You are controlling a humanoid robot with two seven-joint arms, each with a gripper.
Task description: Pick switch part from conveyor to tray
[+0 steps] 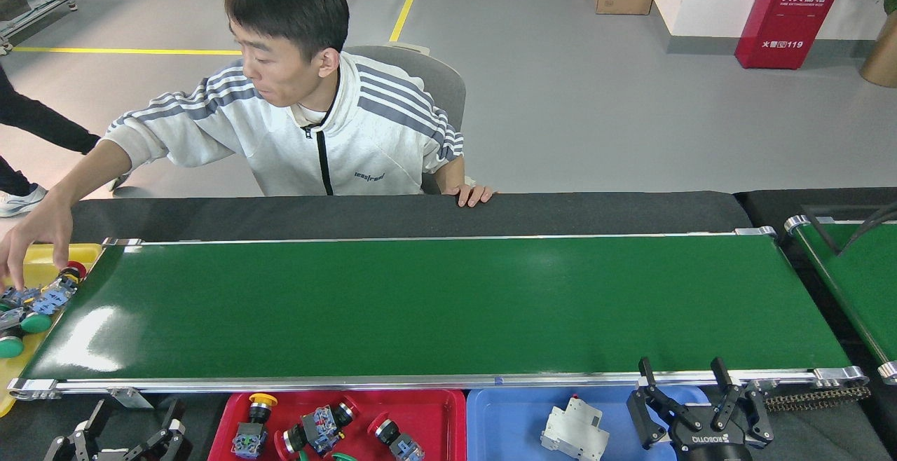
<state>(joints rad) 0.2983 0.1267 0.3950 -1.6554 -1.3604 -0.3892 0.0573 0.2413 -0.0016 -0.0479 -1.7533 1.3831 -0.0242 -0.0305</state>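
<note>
Head view, operator's station. The conveyor (434,307) runs from nine o'clock to three o'clock across the middle of my view, its green belt bare. Switch parts lie off the belt: a cluster in the yellow tray (42,258) at the belt's nine o'clock end, and several more in the red tray (427,419) at six o'clock, just below the near rail. The blue tray (504,419) beside it holds one white breaker-like part (573,436).

My right gripper (680,384) stands at about five o'clock, fingers pointing up over the near rail and the blue tray's right edge; its jaws are spread wide and hold nothing, and the white part lies just to their left, apart from them. My left gripper (119,440) sits low at seven o'clock, below the rail and left of the red tray, partly cut by the frame edge; its fingers look parted and empty, the nearest switch part (249,429) lying well to its right.

A seated person reaches one hand (31,240) to the yellow tray's parts; the other hand (475,195) rests on the black table edge (560,212) at twelve o'clock
</note>
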